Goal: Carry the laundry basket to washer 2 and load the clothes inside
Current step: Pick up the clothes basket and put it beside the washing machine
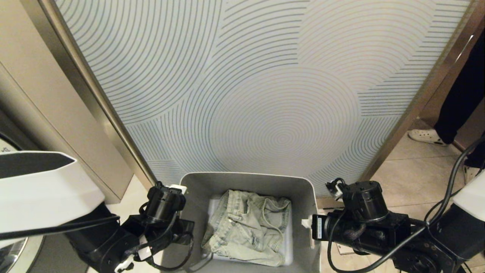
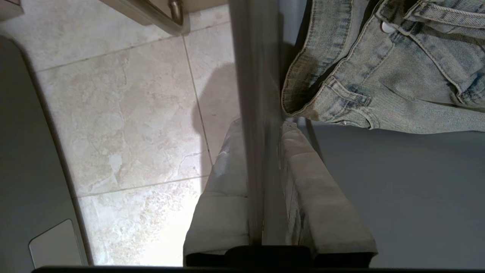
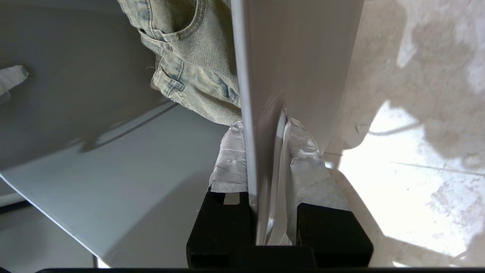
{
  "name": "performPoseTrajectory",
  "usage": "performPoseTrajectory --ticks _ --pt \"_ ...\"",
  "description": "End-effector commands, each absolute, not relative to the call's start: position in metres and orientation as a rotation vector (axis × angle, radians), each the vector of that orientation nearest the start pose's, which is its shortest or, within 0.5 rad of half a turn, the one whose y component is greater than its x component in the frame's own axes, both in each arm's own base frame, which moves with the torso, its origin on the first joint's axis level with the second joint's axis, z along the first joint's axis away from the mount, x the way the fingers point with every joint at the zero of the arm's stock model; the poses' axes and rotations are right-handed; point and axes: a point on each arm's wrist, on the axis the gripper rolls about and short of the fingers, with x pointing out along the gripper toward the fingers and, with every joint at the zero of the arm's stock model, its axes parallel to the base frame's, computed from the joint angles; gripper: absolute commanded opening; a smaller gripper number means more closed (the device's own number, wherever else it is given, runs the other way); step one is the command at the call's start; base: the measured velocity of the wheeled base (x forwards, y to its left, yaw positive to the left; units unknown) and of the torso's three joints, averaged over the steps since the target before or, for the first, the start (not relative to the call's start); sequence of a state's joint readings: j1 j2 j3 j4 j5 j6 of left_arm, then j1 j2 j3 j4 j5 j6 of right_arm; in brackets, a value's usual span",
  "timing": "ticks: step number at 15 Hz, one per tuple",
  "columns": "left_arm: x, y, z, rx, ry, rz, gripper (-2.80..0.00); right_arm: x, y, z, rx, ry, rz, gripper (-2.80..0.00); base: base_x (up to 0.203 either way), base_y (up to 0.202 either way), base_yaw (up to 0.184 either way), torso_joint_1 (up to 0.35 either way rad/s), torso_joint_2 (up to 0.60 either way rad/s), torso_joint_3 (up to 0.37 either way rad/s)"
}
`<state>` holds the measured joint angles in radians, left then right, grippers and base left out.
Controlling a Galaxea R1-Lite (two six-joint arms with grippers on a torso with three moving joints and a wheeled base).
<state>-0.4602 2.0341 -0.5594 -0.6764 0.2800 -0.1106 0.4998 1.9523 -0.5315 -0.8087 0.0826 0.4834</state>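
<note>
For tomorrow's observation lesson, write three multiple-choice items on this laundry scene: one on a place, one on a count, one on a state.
1. Where does the denim garment lie?
A. on the tiled floor
B. inside the grey laundry basket
C. draped over an arm

2. How many grippers clamp the basket's walls?
A. none
B. one
C. two

3. What state is the left gripper in?
A. wide open above the basket
B. shut on the basket wall
C. holding the garment

Answers: 1 B, the head view shows it on the basket's bottom. 2 C, the left gripper and the right gripper each pinch a side wall between their fingers. 3 B, one finger sits on either side of the wall.
</note>
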Motion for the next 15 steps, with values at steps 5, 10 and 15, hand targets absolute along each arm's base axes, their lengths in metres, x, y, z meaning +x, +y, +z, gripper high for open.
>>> performPoseTrajectory --ticks 5,10,15 --pt "0.2702 -0.1239 0.0235 0.182 0.766 -0.117 -2.80 0.2604 0.1491 0.0560 0.324 0.729 0.417 -2.80 0.000 0.000 0.000 0.001 0.00 0.198" --pt "0.2711 -0.1234 0.0225 0.181 0.768 -0.114 -2.80 0.2602 0.1495 0.0556 0.321 0.730 0.417 -2.80 0.000 0.000 0.000 0.001 0.00 0.206" --pt "0.2713 -0.1234 0.0250 0.179 0.759 -0.115 -2.80 0.2599 0.1494 0.0547 0.321 0.735 0.416 -2.80 0.000 0.000 0.000 0.002 0.00 0.192"
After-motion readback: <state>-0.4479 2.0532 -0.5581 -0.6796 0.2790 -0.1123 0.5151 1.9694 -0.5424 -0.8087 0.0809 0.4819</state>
